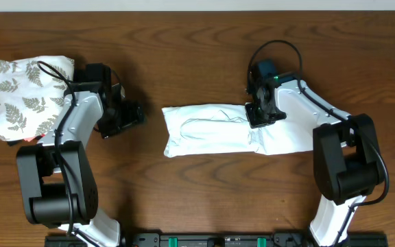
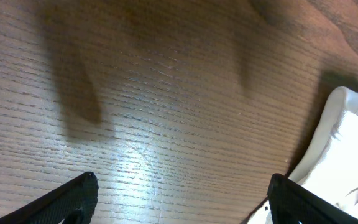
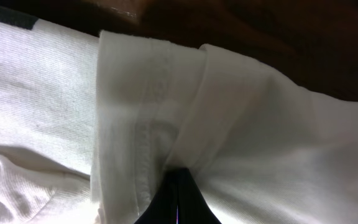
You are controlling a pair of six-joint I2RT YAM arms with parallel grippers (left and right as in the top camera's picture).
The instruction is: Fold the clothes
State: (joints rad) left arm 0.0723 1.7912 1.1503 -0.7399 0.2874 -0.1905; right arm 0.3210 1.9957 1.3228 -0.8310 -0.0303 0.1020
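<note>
The clothes (image 1: 208, 130), a white T-shirt, lie folded into a long band across the middle of the table. My right gripper (image 1: 260, 115) is down on the band's right part, near its far edge. In the right wrist view the right gripper (image 3: 178, 177) has its two dark fingers pressed together, with a stitched hem and folds of the shirt (image 3: 260, 124) bunched at their tips. My left gripper (image 1: 130, 118) hovers over bare wood left of the shirt, apart from it. The left gripper (image 2: 182, 186) stands open, its fingertips (image 2: 82, 190) wide apart with only table between them.
A folded white cloth with a grey fern-leaf pattern (image 1: 26, 96) lies at the far left, behind the left arm. A smooth white shape (image 2: 347, 143) shows at the right edge of the left wrist view. Brown wooden table (image 1: 184, 55) surrounds the shirt.
</note>
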